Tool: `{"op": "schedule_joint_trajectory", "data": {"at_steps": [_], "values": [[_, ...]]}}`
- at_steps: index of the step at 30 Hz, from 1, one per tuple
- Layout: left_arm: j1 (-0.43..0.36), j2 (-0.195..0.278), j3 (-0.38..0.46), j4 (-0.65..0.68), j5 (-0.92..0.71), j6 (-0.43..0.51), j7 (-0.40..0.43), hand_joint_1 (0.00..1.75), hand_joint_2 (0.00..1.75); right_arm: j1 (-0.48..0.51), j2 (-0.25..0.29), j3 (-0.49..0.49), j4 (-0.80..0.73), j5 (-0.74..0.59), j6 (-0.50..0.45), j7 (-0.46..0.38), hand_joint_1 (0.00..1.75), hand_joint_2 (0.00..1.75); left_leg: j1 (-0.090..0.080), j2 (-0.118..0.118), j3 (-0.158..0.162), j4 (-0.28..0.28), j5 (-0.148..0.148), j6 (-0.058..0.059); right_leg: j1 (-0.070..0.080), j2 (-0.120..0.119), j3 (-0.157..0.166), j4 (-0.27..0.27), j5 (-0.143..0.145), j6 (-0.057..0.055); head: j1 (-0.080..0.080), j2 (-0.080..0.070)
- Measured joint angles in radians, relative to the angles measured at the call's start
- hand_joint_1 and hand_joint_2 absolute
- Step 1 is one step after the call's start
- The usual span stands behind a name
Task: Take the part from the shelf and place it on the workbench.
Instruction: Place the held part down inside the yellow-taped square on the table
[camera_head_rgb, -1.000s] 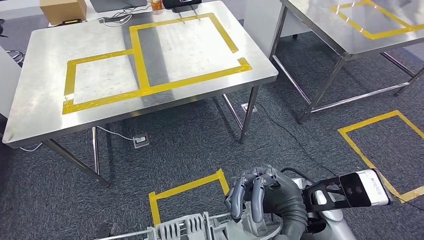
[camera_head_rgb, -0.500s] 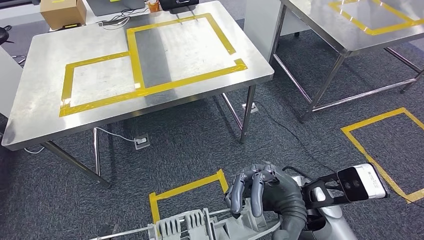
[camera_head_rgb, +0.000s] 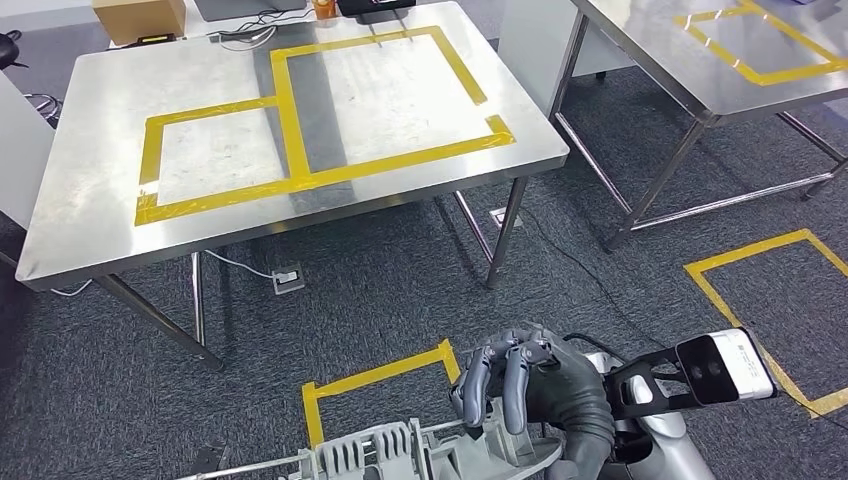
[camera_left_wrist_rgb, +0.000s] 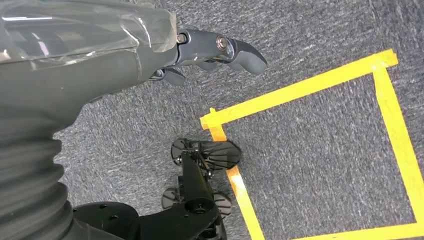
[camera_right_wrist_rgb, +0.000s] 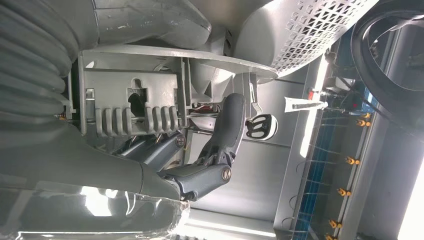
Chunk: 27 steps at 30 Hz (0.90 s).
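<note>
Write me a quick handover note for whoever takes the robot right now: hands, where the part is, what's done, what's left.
Right hand: grips the grey ribbed plastic part, held low in front of the body.
Left hand: holds nothing, hanging over the grey carpet.
Steel workbench with yellow tape rectangles: ahead, apart from the robot.
Done: part is in hand.
Left: get to the workbench and set the part down on it.

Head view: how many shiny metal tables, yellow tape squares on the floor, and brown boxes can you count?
Shiny steel tables: 2
Yellow tape squares on the grey carpet floor: 2
Brown cardboard boxes: 1
Total: 5
</note>
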<state>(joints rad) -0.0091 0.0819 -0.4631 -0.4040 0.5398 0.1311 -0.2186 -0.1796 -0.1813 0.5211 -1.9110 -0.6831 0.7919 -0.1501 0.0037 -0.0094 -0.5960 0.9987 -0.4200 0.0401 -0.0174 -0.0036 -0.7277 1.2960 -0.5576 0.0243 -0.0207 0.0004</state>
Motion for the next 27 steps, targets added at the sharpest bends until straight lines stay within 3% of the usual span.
{"op": "schedule_joint_trajectory", "data": {"at_steps": [1,3,5,8,10,12,14,15,16,18,20,24,25,27], "values": [[0.0,0.0,0.0,0.0,0.0,0.0,0.0,0.0,1.75,0.0,-0.001,0.0,0.0,0.001,0.0,0.0,1.75,1.75,0.0,-0.002,0.001,0.001,-0.001,-0.001,-0.001,0.0,0.012,-0.031,0.018,0.008,0.0,0.0],[0.0,-0.002,0.0,0.0,0.0,-0.002,0.0,0.0,1.75,0.0,-0.003,-0.001,0.0,0.002,0.001,0.0,1.75,1.75,-0.001,-0.008,0.001,0.005,-0.005,-0.006,-0.002,0.0,0.078,-0.172,0.073,0.019,0.0,0.0],[0.0,-0.003,0.0,0.0,-0.003,-0.003,0.0,0.0,1.75,-0.002,-0.005,-0.002,-0.001,0.002,0.002,0.0,1.75,1.75,-0.005,-0.012,-0.002,0.013,-0.014,-0.016,-0.001,0.001,0.127,-0.268,0.103,0.01,-0.001,0.0],[0.002,-0.003,0.0,0.0,-0.007,-0.005,0.0,0.0,1.75,-0.004,-0.006,-0.004,-0.002,0.001,0.002,0.0,1.75,1.75,-0.003,-0.012,-0.003,0.017,-0.025,-0.031,0.003,0.002,0.138,-0.281,0.104,-0.017,-0.001,0.0],[0.001,-0.003,-0.001,0.0,-0.012,-0.005,0.0,0.0,1.75,-0.008,-0.007,-0.004,-0.002,0.0,0.002,0.0,1.75,1.75,0.002,-0.007,-0.018,0.054,-0.043,-0.041,-0.001,0.003,0.149,-0.283,0.1,-0.031,-0.003,0.0],[0.0,-0.003,-0.001,0.0,-0.016,-0.006,0.0,0.0,1.75,-0.013,-0.009,-0.004,-0.002,0.0,-0.002,0.0,1.75,1.75,0.006,-0.001,-0.076,0.166,-0.088,-0.051,-0.002,0.003,0.16,-0.283,0.093,-0.039,-0.005,0.0],[0.0,-0.003,-0.001,0.0,-0.017,-0.007,0.0,0.0,1.75,-0.014,-0.01,-0.002,-0.002,0.0,-0.005,0.0,1.75,1.75,0.008,0.003,-0.154,0.288,-0.12,-0.056,-0.001,0.004,0.17,-0.283,0.082,-0.04,-0.006,0.0],[0.0,-0.003,-0.001,0.0,-0.017,-0.008,0.0,0.0,1.75,-0.014,-0.011,-0.002,-0.002,0.0,-0.006,0.0,1.75,1.75,0.008,0.004,-0.175,0.307,-0.111,-0.056,0.0,0.004,0.177,-0.283,0.076,-0.04,-0.006,0.0],[0.0,-0.003,-0.002,0.0,-0.018,-0.009,0.0,0.0,1.75,-0.014,-0.012,-0.001,-0.002,0.0,-0.007,0.0,1.75,1.75,0.008,0.005,-0.176,0.288,-0.082,-0.053,0.001,0.004,0.186,-0.283,0.069,-0.039,-0.006,0.0],[0.0,-0.001,-0.002,0.0,-0.018,-0.012,0.0,0.0,1.75,-0.016,-0.013,0.0,-0.002,0.0,-0.009,0.0,1.75,1.75,0.003,0.006,-0.127,0.157,0.005,-0.038,0.003,0.004,0.208,-0.285,0.051,-0.036,-0.005,0.0],[-0.002,0.002,-0.002,0.0,-0.018,-0.015,0.0,0.0,1.75,-0.02,-0.014,0.001,-0.002,0.0,-0.01,-0.001,1.75,1.75,-0.006,0.011,-0.074,0.047,0.037,-0.021,0.005,0.003,0.224,-0.293,0.034,-0.029,-0.004,0.0],[-0.004,0.006,-0.002,0.001,-0.019,-0.019,-0.001,0.0,1.75,-0.024,-0.016,0.002,-0.002,-0.002,-0.013,-0.004,1.75,1.75,-0.011,0.01,-0.016,-0.015,0.008,0.001,0.007,0.001,0.259,-0.296,0.04,-0.001,-0.003,0.0],[-0.004,0.006,-0.002,0.001,-0.019,-0.021,-0.002,0.0,1.75,-0.027,-0.017,0.003,-0.002,-0.002,-0.013,-0.004,1.75,1.75,-0.01,0.008,0.004,-0.024,0.004,0.007,0.007,0.001,0.246,-0.266,0.043,0.003,-0.002,0.0],[-0.005,0.006,-0.002,0.001,-0.019,-0.023,-0.002,0.0,1.75,-0.03,-0.019,0.003,-0.001,-0.003,-0.014,-0.005,1.75,1.75,-0.008,0.004,0.034,-0.033,-0.009,0.016,0.005,0.002,0.174,-0.15,0.035,0.003,0.001,0.0]]}}
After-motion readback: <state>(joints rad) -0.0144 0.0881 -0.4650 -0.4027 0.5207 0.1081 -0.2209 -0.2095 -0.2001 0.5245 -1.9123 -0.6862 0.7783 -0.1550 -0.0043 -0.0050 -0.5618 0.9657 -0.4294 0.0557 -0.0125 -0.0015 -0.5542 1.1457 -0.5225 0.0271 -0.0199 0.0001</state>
